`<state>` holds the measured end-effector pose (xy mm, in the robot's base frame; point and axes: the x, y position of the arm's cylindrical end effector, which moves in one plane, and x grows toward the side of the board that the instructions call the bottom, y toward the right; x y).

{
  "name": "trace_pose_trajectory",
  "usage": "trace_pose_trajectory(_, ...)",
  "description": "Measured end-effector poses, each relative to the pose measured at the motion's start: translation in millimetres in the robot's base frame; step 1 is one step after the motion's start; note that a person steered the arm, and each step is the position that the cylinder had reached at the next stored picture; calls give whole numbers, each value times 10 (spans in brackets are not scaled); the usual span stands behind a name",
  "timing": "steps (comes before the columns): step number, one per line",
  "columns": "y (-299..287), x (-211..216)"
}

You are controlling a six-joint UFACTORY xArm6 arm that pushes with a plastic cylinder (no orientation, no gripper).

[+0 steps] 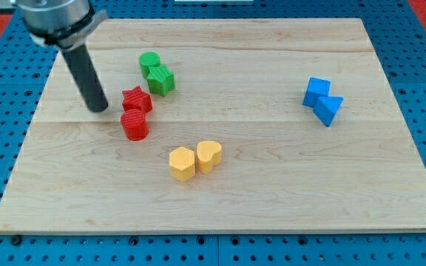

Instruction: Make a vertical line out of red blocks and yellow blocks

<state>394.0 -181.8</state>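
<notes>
A red star block (pixel 137 99) sits just above a red cylinder (pixel 134 125), the two touching, left of the board's middle. A yellow hexagon block (pixel 182 163) and a yellow heart-shaped block (pixel 208 156) lie side by side, touching, below and to the right of the red pair. My tip (pixel 98 108) rests on the board just left of the red star, a small gap apart from it.
Two green blocks (pixel 157 73) sit together above the red star. Two blue blocks (pixel 322 100) sit together at the view's right. The wooden board (pixel 272 192) lies on a blue perforated table.
</notes>
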Motion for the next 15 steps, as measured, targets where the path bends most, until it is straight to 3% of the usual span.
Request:
trace_pose_trajectory(2,294,-1046)
trace_pose_trajectory(3,824,-1165)
trace_pose_trajectory(4,1334,-388)
trace_pose_trajectory(5,1346,74)
trace_pose_trajectory(7,861,-147)
trace_pose_trajectory(9,938,-575)
trace_pose_trajectory(10,1770,-356)
trace_pose_trajectory(11,2274,613)
trace_pose_trajectory(12,2336,1377)
trace_pose_trajectory(15,1234,1059)
